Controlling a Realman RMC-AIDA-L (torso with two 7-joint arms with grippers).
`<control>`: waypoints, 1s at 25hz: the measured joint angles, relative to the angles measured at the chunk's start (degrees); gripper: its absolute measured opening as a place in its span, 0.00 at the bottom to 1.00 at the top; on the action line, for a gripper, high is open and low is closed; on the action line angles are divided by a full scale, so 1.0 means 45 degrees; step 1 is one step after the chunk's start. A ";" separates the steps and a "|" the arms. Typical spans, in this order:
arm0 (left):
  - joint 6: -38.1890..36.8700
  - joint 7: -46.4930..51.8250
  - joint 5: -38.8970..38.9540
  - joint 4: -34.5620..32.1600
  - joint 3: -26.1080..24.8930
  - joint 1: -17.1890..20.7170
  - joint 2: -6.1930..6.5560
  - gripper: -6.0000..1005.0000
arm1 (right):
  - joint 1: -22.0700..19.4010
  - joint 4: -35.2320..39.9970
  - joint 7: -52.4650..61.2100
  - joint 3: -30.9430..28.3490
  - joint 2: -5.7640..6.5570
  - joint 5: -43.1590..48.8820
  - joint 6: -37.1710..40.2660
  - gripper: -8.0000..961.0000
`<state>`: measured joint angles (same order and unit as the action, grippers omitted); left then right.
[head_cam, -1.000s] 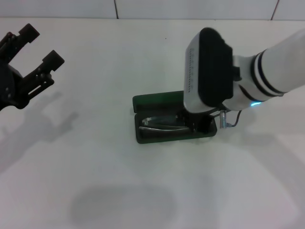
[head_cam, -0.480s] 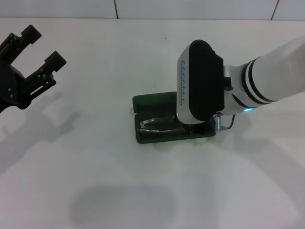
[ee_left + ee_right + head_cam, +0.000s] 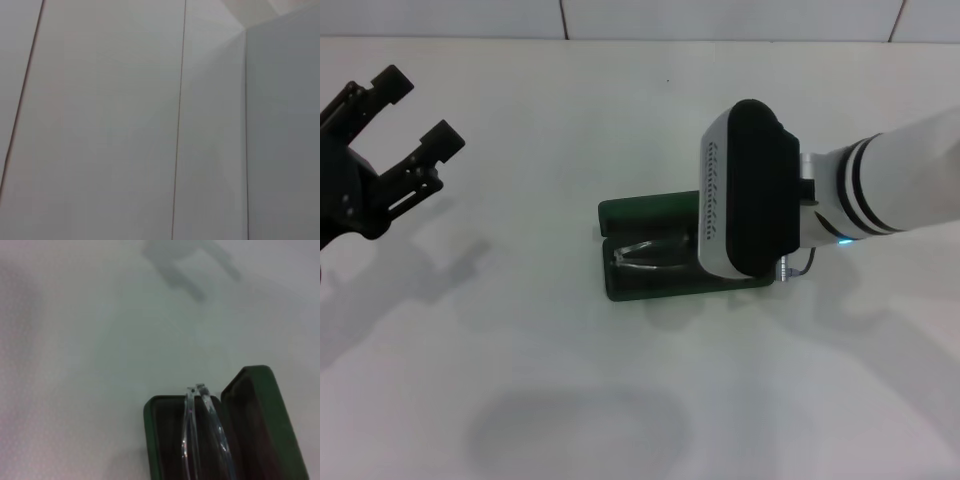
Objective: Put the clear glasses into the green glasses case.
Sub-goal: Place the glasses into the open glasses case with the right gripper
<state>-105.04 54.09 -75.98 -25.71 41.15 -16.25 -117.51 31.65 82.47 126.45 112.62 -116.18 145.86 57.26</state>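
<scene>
Clear plastic wraparound glasses (image 3: 202,440) lie inside the open dark green hinged case (image 3: 645,283) on the white table (image 3: 570,120). The right gripper's fingers, above the case, are hidden, so their state cannot be told. The black left gripper (image 3: 415,115) hangs spread, well apart.

Head view overhead, right wrist close on green glasses case (image 3: 220,440), left wrist seemingly facing wall

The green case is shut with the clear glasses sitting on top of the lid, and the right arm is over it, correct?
Not quite. The green case is open, and the clear glasses sit inside its tray, as the right wrist view shows. The right arm is indeed over it.
</scene>
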 joint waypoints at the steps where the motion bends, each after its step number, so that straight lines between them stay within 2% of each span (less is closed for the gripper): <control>1: 0.0002 0.0000 -0.0008 0.0004 -0.0001 0.0000 0.0000 0.85 | 0.0000 0.0000 0.0000 0.0000 0.0000 0.0000 0.0000 0.15; 25: 0.0003 -0.0094 -0.0047 0.0009 0.0017 0.0017 -0.0098 0.85 | -0.0077 -0.0023 0.0955 0.0472 0.0000 0.1184 -0.0369 0.17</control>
<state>-105.02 53.67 -76.19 -25.66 41.23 -16.17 -117.95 31.30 82.37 130.75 114.75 -116.19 151.19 55.59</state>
